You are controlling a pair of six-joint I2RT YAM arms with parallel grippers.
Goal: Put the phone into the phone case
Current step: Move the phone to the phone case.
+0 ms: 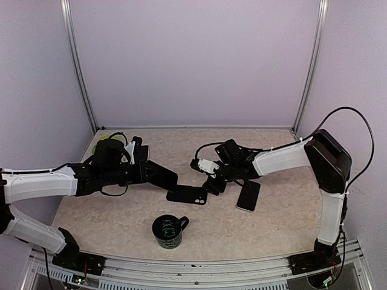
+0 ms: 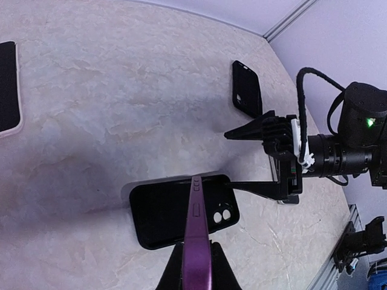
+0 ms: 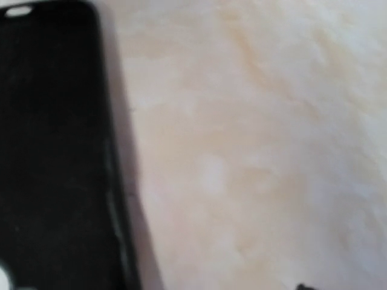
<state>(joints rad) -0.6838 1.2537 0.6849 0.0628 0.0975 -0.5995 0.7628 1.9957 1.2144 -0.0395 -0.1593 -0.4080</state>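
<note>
Two pincers: the left pincer (image 2: 196,266) pinches the thin phone (image 2: 196,226) across its flat faces, stiff, slick, probably apt to slip; the right pincer (image 2: 230,159) gapes open beside the case (image 2: 162,220).

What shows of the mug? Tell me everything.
The mug is dark, nearly black, and looks glazed, with faint green marks on it. It stands upright with its mouth up, and its handle points right and away from the arm bases. It sits on the table near the front edge, about midway between the two bases. Only the table touches it. Whether it holds anything cannot be told.
</note>
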